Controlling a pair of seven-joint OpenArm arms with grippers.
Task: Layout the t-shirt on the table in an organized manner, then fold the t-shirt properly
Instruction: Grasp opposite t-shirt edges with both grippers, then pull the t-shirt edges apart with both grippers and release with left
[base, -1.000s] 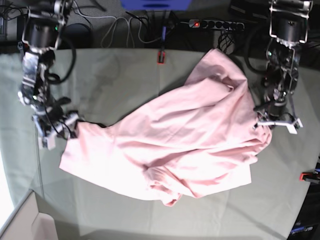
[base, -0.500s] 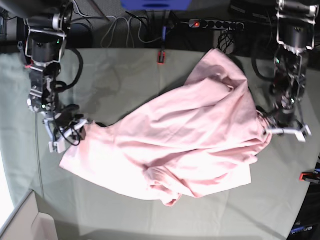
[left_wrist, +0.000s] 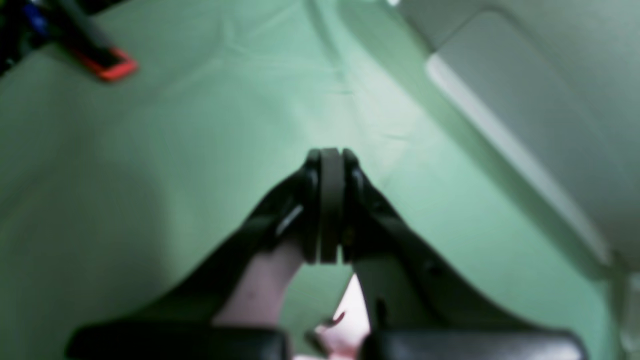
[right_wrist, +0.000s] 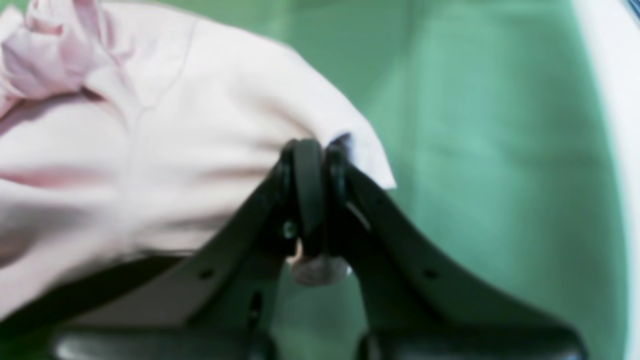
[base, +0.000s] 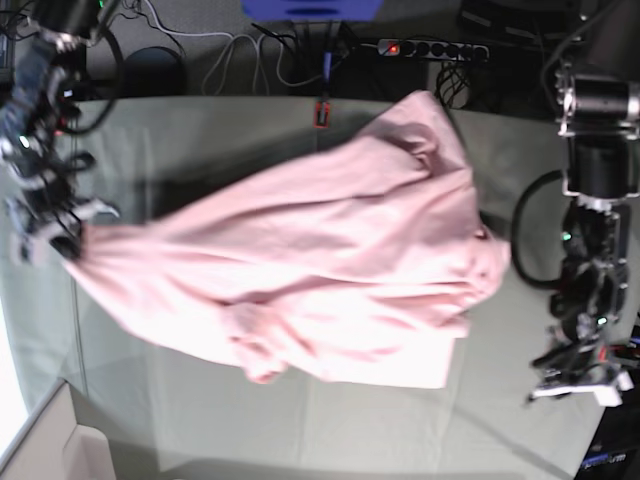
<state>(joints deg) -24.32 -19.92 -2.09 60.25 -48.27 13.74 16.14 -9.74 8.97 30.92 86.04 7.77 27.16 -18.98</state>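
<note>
The pale pink t-shirt (base: 310, 270) lies in a loose, rumpled heap across the middle of the table (base: 220, 140), its plain side up, with deep wrinkles, a bunched fold near the front edge and one end reaching the far edge beside a red clamp (base: 321, 113); no lettering shows. In the base view the right gripper (base: 55, 235) sits at the shirt's left corner, and the right wrist view shows its jaws pressed together on a pinch of pink fabric at that edge, the cloth drawn taut toward it. The left gripper (base: 575, 388) is well apart from the shirt, near the front right corner of the table; the left wrist view shows its jaws closed flat against each other over bare green cloth with nothing visible between the tips, though a scrap of pink appears low in that blurred picture, behind the fingers, and I cannot tell what it is. As a judgement, the task is at an early point: the shirt is being spread out, but only 1 corner is held, the body is not flat, sleeves and hem cannot be told apart, and none of the folds has begun. Laying it flat with 2 held corners looks like the work left before any folding.
</note>
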